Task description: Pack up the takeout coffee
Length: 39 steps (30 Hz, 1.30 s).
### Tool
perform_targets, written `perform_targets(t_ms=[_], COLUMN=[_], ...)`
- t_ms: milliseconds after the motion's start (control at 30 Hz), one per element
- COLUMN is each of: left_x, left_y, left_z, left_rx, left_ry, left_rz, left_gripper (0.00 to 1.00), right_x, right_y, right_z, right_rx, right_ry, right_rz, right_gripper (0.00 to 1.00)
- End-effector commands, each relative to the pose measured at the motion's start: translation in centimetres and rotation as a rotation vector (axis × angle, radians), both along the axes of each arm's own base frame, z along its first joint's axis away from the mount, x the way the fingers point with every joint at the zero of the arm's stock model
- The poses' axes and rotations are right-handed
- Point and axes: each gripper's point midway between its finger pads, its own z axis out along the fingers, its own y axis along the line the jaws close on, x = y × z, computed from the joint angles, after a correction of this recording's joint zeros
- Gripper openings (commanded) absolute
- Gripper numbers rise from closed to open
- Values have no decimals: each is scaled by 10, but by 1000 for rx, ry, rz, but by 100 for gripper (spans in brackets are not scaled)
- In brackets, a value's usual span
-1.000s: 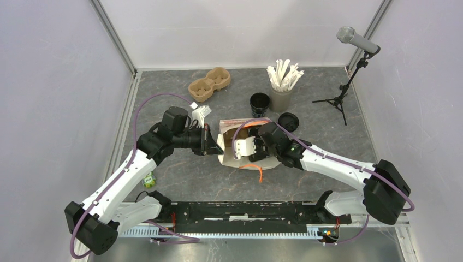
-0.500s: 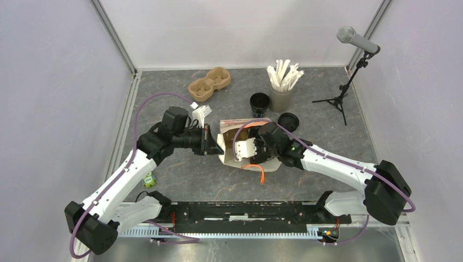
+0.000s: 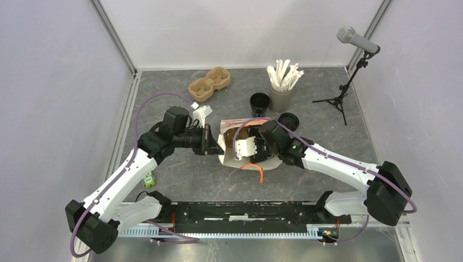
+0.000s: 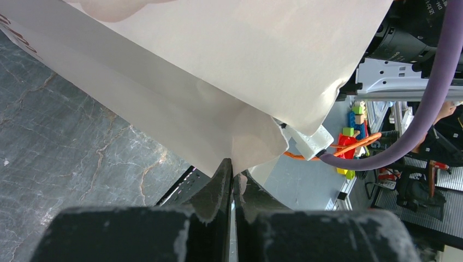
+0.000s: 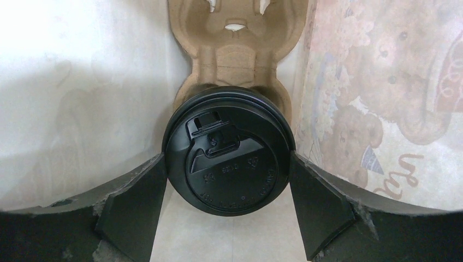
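takeout coffee (image 5: 228, 147) is inside the paper bag (image 5: 71, 93), seated in a pulp carrier (image 5: 235, 60). lid faces the right gripper (image 5: 228, 166), fingers flanking it, can't tell if squeezing. left gripper (image 4: 233, 166) pinches the bag's edge.

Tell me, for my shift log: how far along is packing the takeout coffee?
Done: the lidded takeout coffee looks seated in the pulp carrier inside the paper bag. In hand: the left gripper pinches the bag's edge; the right gripper flanks the cup, gripping or released I cannot tell. Left: withdraw the right gripper, release the bag.
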Motion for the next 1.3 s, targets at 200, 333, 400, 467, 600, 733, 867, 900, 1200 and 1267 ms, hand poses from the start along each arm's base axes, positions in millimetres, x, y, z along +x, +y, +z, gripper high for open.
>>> perform_targets(t_ms=[200, 333, 400, 467, 600, 733, 867, 900, 1200, 1267], left_x=[8, 8, 8, 8, 8, 9, 9, 9, 9, 9], left_y=[-7, -8, -8, -9, -8, -9, -9, -9, -10, -10], left_z=[21, 21, 21, 21, 21, 21, 21, 21, 21, 21], left_rx=[-35, -34, -34, -34, -33, -30, -31, -30, -29, -29], left_ry=[-66, -66, -64, -64, -64, -65, -65, -65, -67, -64], left_rz=[-14, -14, -15, -17, -14, -12, -14, -15, -16, -15], left_gripper=[9, 9, 9, 9, 9, 9, 9, 9, 9, 9], right_x=[0, -2, -3, -4, -8, -10, -9, -9, -13, -15], right_y=[8, 11, 12, 14, 15, 15, 12, 11, 9, 8], right_z=[27, 29, 29, 32, 30, 31, 32, 34, 36, 33], right_rx=[58, 70, 72, 79, 68, 69, 69, 73, 70, 57], right_ry=[-17, -9, -3, -4, 10, 14, 9, 4, 11, 20], right_rz=[21, 36, 40, 46, 60, 62, 38, 32, 40, 44], right_gripper=[77, 69, 64, 62, 52, 51, 65, 68, 83, 85])
